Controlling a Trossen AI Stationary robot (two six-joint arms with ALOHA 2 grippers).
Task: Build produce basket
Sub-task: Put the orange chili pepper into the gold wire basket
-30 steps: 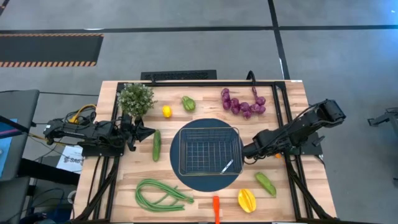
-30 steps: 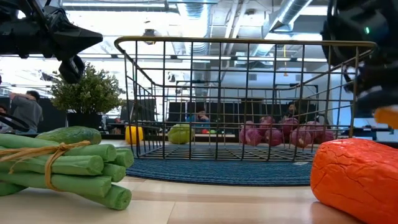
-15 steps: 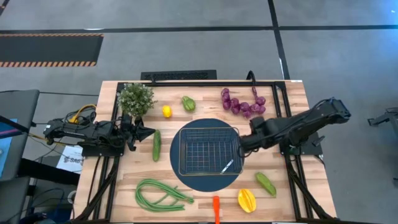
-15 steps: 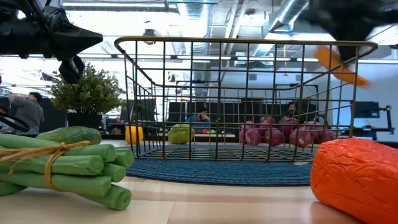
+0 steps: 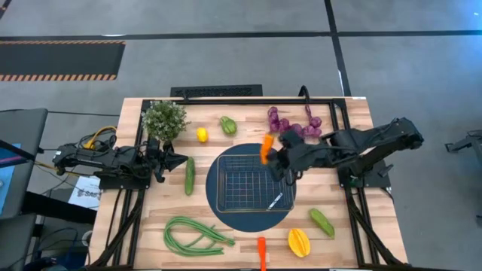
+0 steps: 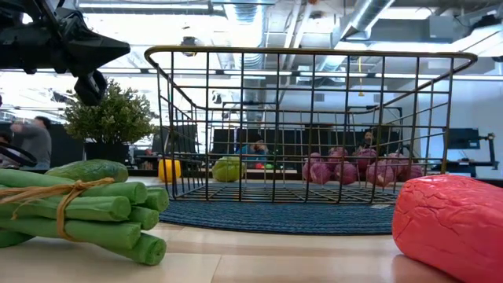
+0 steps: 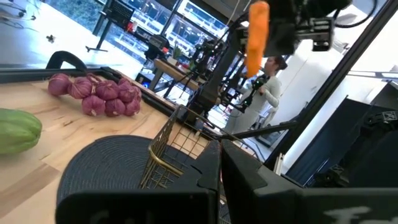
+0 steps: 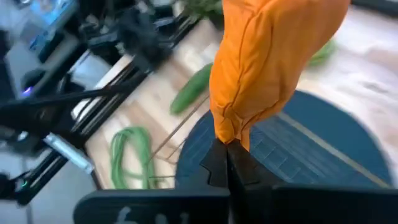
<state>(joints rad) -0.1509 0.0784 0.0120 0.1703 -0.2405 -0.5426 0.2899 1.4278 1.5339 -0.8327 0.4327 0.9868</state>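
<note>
An orange carrot (image 5: 266,147) is hanging in the air over the far right corner of the wire basket (image 5: 252,183), pinched by its tip in the right gripper (image 5: 276,159). The basket is sitting on a dark blue round mat (image 5: 220,209) at the table's middle. The purple grapes (image 5: 294,123) are lying beyond it and slightly right, a cucumber (image 5: 189,175) left, green beans (image 5: 193,234) near left. The left gripper (image 5: 178,159) is resting at the left edge, its fingers drawn close together, carrying nothing.
</note>
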